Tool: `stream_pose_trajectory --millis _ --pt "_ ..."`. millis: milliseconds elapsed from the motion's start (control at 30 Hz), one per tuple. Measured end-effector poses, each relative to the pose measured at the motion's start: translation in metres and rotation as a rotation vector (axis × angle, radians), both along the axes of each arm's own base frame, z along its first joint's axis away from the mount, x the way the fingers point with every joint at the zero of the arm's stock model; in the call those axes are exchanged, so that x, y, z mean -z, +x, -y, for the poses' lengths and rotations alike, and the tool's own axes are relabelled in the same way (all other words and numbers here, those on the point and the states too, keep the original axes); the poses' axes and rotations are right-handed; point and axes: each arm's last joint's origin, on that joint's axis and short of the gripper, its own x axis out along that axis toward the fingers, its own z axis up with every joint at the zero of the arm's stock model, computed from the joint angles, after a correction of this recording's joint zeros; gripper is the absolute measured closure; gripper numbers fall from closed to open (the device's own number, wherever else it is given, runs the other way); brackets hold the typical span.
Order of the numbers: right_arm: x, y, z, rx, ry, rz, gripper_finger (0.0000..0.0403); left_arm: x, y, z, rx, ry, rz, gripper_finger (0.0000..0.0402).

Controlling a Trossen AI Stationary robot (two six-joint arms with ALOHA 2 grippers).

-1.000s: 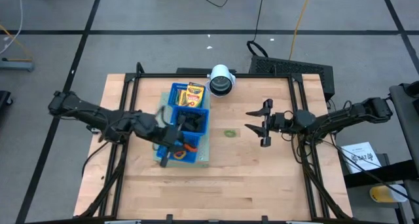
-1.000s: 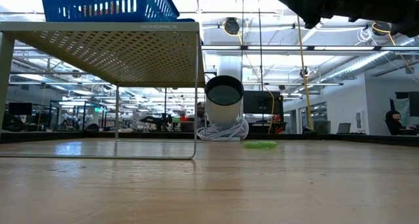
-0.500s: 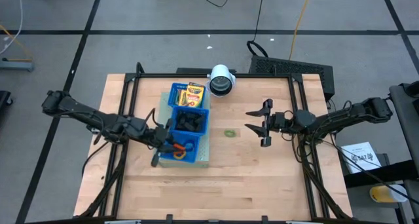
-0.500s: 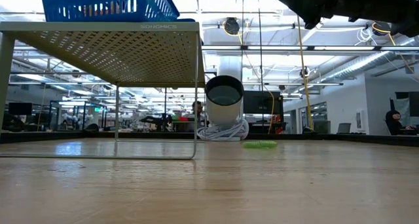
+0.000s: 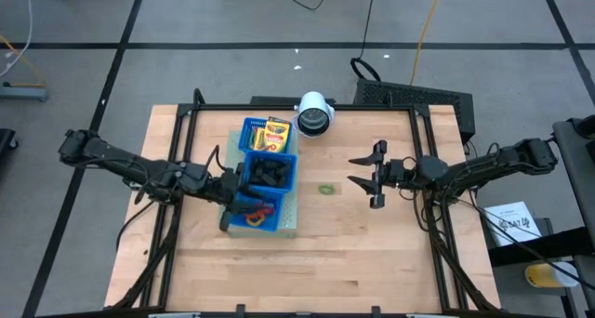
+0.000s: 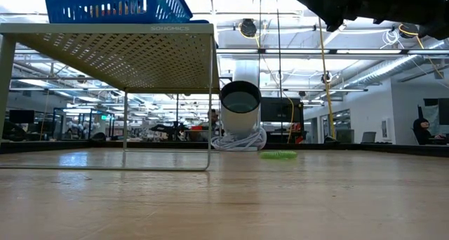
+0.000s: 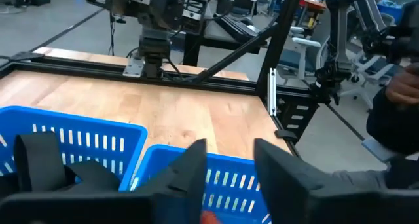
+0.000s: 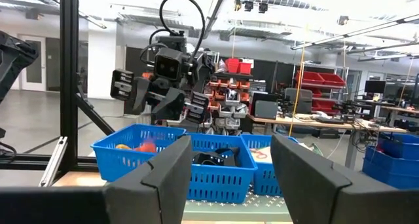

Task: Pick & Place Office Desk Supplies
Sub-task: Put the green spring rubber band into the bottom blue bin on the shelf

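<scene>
My left hand (image 5: 238,209) hangs over the near end of the blue tray (image 5: 249,152), its fingers (image 7: 190,175) a little apart and holding nothing, with red and orange rings (image 5: 262,207) lying in the part right below it. Black clips (image 5: 270,172) fill the middle part and crayon boxes (image 5: 276,129) the far one. My right hand (image 5: 366,179) waits open and empty, near a green ring (image 5: 326,189) on the table (image 5: 372,253).

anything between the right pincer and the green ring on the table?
Nothing visible. In the high view the green ring lies alone on bare wood, between the blue tray and the right pincer, which stands open beside it with clear table between.
</scene>
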Motion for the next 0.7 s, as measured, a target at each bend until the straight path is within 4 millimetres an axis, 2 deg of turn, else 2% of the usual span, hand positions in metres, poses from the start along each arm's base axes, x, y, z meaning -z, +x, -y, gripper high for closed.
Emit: stream_pose_trajectory --millis 200,300,500,700 --pt "0.003 0.002 0.002 0.007 0.018 -0.029 0.0206 0.000 0.000 0.001 0.013 0.042 0.014 0.0185" --pt "0.015 0.008 0.002 0.003 0.023 -0.119 0.0206 -0.006 -0.003 0.000 0.016 0.063 0.055 0.0157" --pt "0.039 0.036 0.008 0.070 0.064 -0.487 0.0206 -0.016 -0.008 -0.006 -0.047 0.078 0.124 0.0129" --pt "0.074 0.062 0.018 0.125 0.101 -0.759 0.0206 -0.017 -0.009 -0.008 -0.104 0.122 0.139 0.0130"
